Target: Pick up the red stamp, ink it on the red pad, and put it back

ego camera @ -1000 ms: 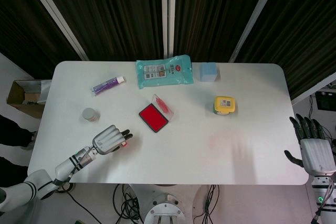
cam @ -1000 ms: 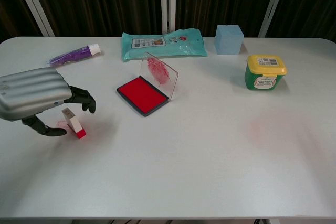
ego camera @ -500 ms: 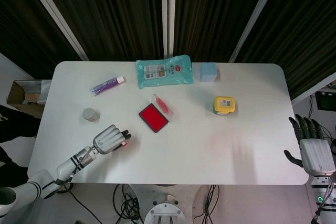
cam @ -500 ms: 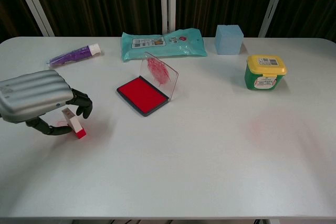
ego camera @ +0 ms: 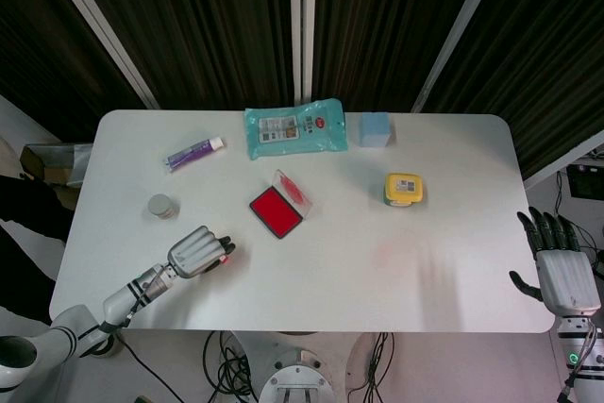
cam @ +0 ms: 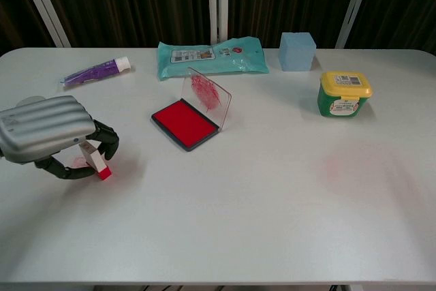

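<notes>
The red stamp stands tilted on the table at the front left, with a white top and a red base. My left hand arches over it, fingers and thumb curled around its sides and gripping it. The head view shows the same hand with a bit of the red stamp at its fingertips. An open red ink pad lies to the right of the hand, its clear lid raised. My right hand hangs open off the table's right front corner, holding nothing.
A teal wipes pack, a blue cube and a purple tube lie along the back. A green tub with a yellow lid stands at the right. A small grey round object sits left. A faint red smudge marks the table.
My left hand's fingers have curled in further around the stamp and the hand has sunk slightly. The stamp and the right hand have not moved.
</notes>
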Controlling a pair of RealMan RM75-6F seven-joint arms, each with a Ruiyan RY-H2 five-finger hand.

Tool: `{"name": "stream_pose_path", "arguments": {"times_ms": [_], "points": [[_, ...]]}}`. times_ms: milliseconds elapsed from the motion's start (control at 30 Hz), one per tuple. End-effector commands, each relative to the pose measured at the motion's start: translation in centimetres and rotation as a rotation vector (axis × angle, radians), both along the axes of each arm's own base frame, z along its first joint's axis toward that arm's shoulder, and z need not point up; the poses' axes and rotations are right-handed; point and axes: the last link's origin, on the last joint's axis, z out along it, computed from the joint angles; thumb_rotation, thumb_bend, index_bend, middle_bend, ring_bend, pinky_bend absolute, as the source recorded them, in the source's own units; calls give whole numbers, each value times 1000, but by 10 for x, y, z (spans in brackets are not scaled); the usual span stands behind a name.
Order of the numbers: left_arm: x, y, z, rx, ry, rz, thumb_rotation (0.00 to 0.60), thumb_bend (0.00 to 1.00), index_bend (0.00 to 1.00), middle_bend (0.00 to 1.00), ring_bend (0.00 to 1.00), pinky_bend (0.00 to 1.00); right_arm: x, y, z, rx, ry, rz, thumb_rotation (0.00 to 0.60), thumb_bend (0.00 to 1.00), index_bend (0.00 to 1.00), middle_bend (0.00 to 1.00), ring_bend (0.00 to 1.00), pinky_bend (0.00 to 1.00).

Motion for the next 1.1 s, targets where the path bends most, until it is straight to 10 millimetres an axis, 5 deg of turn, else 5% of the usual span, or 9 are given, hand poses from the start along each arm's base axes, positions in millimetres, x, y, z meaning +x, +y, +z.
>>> {"name": "stream_pose_path", "arguments": {"times_ms": [33,1100], "points": [[0,1,0,1,-3,3,600,286,501,528,998,1000,0,0,0,1,0,0,600,116,0,0,0,0],[12,10,5,-16,-65,28,600,408,571,594,1000,1000,-2,0,-2,11,0,-6,600,117,0,0,0,0]]}}
